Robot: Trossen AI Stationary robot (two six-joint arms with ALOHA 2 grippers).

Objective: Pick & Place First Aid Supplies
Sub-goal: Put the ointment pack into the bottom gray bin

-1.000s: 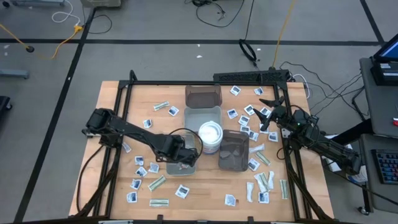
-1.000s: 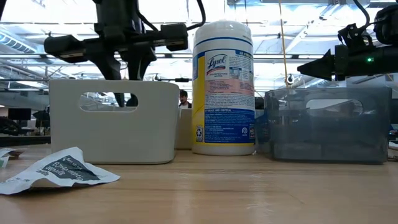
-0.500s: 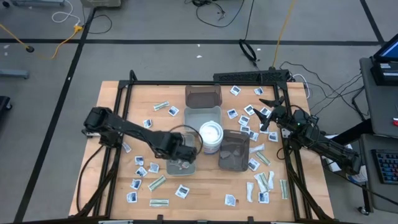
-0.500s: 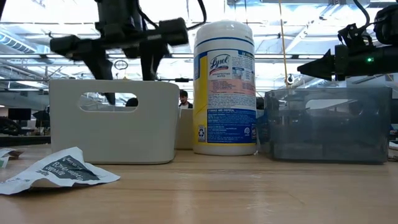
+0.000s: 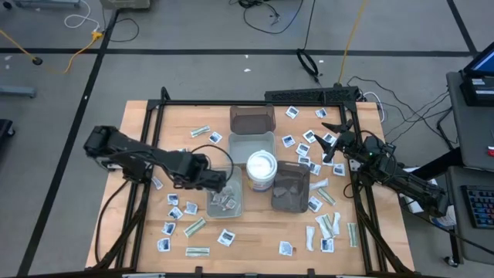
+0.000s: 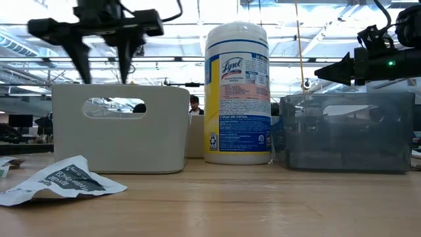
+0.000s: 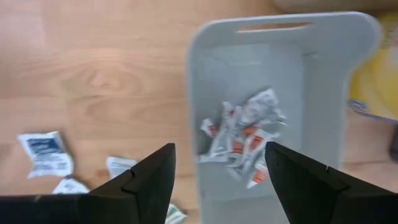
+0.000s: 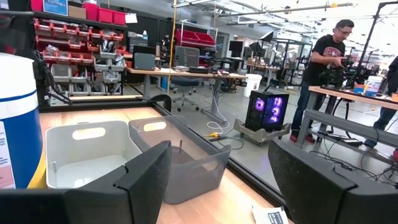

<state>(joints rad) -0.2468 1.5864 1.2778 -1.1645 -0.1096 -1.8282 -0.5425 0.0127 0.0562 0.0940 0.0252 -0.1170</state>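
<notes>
Many small first aid packets (image 5: 176, 220) lie scattered on the wooden table, white squares and pale green strips. A heap of them (image 7: 242, 144) lies in the near grey tray (image 5: 226, 202). My left gripper (image 5: 210, 179) points down, open and empty, above that tray's left rim; in the low view the left gripper (image 6: 102, 58) hangs clear above the tray (image 6: 122, 128). My right gripper (image 5: 326, 143) waits open at the table's right, held level above the packets there.
A white wipes tub (image 5: 261, 168) stands in the middle, a dark translucent tray (image 5: 289, 188) to its right. Another grey tray (image 5: 252, 145) and dark tray (image 5: 252, 118) stand farther back. A black frame (image 5: 154, 116) borders the table. A person (image 8: 326, 56) stands in the room beyond.
My left gripper, down inside the near grey tray with fingers close together, has opened. It has then risen out of the tray and gone toward the table's left edge. A heap of packets now shows in the tray where it stood.
</notes>
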